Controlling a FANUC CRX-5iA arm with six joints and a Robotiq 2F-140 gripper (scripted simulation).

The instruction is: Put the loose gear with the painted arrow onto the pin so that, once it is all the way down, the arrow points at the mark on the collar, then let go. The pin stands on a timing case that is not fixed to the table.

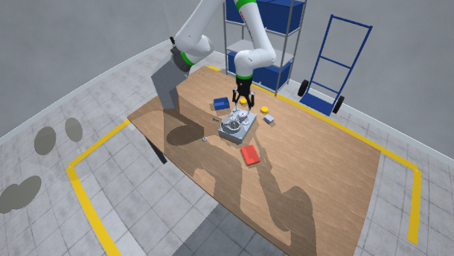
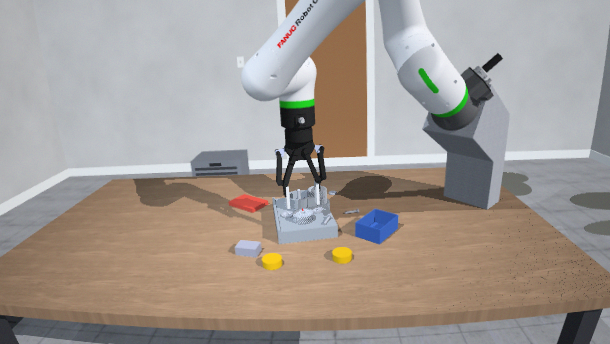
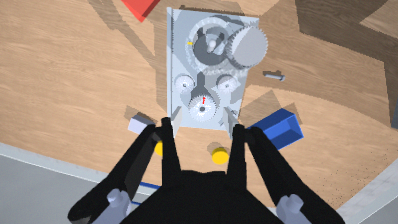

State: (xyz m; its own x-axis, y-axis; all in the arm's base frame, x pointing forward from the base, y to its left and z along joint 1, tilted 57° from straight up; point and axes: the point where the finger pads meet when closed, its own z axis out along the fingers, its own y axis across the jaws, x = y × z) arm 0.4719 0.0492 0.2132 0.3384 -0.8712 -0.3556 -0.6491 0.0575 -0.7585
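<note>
The grey timing case (image 3: pixel 210 70) stands on the wooden table; it also shows in the exterior view (image 2: pixel 304 222) and the top view (image 1: pixel 237 126). It carries a large ring with a big gear and two small gears. The gear with the red arrow (image 3: pixel 203 106) lies flat on the case's near end, between the small gears; the arrow points roughly toward the large ring. A small yellow mark sits at the ring's rim. My gripper (image 3: pixel 202 113) hangs just above the arrow gear, fingers open on either side and apart from it, holding nothing. It also shows in the exterior view (image 2: pixel 302 200).
A blue bin (image 2: pixel 376 225) is right of the case, a red block (image 2: pixel 248 203) behind left. A grey block (image 2: pixel 248 248) and two yellow discs (image 2: pixel 272 261) (image 2: pixel 342 255) lie in front. A small bolt (image 3: pixel 274 76) lies beside the case.
</note>
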